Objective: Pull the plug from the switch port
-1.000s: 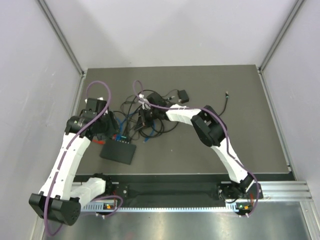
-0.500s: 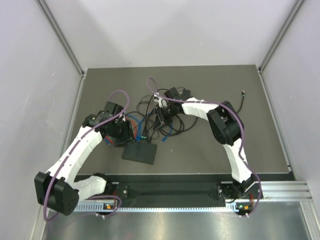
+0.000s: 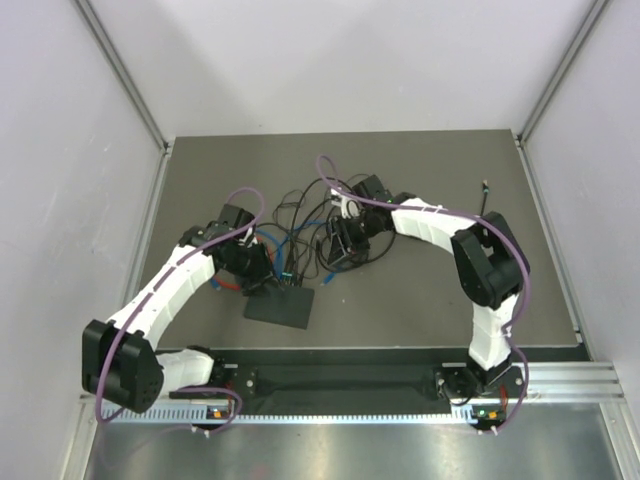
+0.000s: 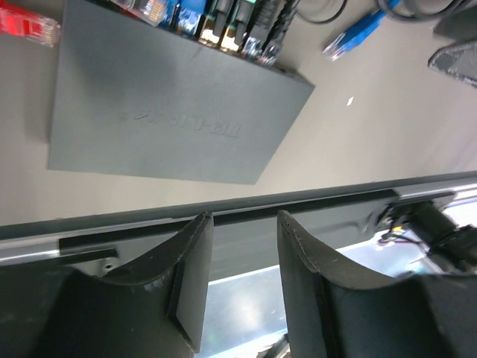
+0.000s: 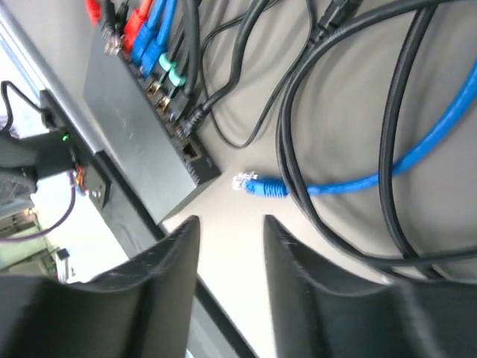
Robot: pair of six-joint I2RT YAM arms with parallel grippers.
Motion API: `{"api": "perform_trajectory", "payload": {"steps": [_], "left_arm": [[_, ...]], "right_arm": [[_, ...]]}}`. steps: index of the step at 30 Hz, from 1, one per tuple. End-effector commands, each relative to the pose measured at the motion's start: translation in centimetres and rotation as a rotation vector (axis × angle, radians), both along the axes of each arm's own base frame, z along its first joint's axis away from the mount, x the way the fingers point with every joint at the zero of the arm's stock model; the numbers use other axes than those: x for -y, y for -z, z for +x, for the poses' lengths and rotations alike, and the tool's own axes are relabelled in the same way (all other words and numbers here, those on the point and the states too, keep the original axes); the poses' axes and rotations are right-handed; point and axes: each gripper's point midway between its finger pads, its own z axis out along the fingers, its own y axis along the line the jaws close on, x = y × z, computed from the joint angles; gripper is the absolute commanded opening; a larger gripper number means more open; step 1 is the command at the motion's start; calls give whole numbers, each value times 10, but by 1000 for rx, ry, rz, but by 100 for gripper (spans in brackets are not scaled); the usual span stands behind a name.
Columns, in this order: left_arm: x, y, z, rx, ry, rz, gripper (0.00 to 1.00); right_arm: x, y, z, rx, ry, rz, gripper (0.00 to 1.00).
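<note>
Many cables (image 5: 156, 37) — crowding switch (image 4: 171, 112), blue plug (image 5: 257, 185) loose

Robotics laboratory test cell: white panel walls (image 3: 350, 60) and aluminium framing (image 3: 124, 75) enclose a dark table (image 3: 420, 300) bearing two mounted arms (image 3: 170, 290) and tangled network cables (image 3: 296, 212).

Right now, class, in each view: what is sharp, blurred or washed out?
Top external: evenly lit, sharp, soft shadows. Left wrist: black switch box fairly sharp, near gripper fingers dark and soft. Right wrist: blue plug crisp, background at left washed out.
</note>
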Motion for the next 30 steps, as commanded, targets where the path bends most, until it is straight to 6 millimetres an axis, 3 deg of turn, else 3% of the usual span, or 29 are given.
{"api": "perform_trajectory", "payload": {"steps": [1,3,7,10,13,17,25,30], "left_arm": [[13,-13,17,28,-66,-62,45],[20,-17,22,45,-49,-94,45],[12,0,13,-1,50,-30,45],[3,11,2,-62,55,21,46],[8,7,10,-6,70,-11,46],[7,14,18,0,74,10,47],[13,27,5,-82,111,-26,45],[10,35,7,-111,120,6,44]], "right_arm": [[0,-21,-15,13,-68,77,33],[-11,-26,-12,4,-49,143,24],[-18,3,-12,-38,-10,110,12],[-25,7,-17,-68,-17,82,10],[-37,-2,-26,-34,-86,94,11],[-42,18,-32,-69,-100,54,11],[-18,64,-15,-43,28,-90,12],[13,73,7,0,127,-172,12]]}}
